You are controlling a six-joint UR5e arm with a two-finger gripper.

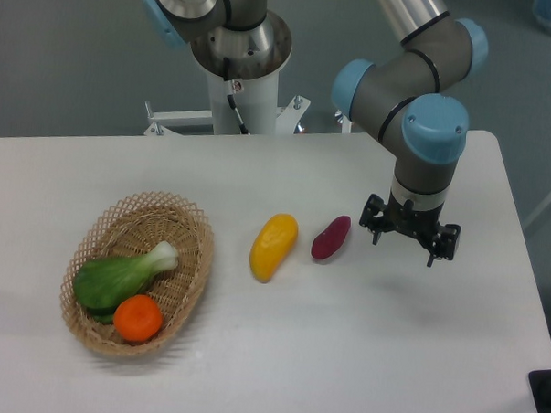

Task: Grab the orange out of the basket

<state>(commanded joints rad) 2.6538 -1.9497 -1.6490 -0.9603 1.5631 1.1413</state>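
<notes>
The orange [138, 318] lies in the near end of the woven basket [195, 223], at the table's left, touching a green bok choy [117, 277] that fills the basket's middle. My gripper [410, 234] hangs over the right part of the table, far from the basket, pointing down. Its fingers [373, 219] stand spread apart with nothing between them. It is just right of a purple sweet potato.
A yellow-orange mango-shaped fruit [273, 247] and a purple sweet potato [331, 237] lie side by side on the white table between basket and gripper. The arm's base column [237, 77] stands at the table's back edge.
</notes>
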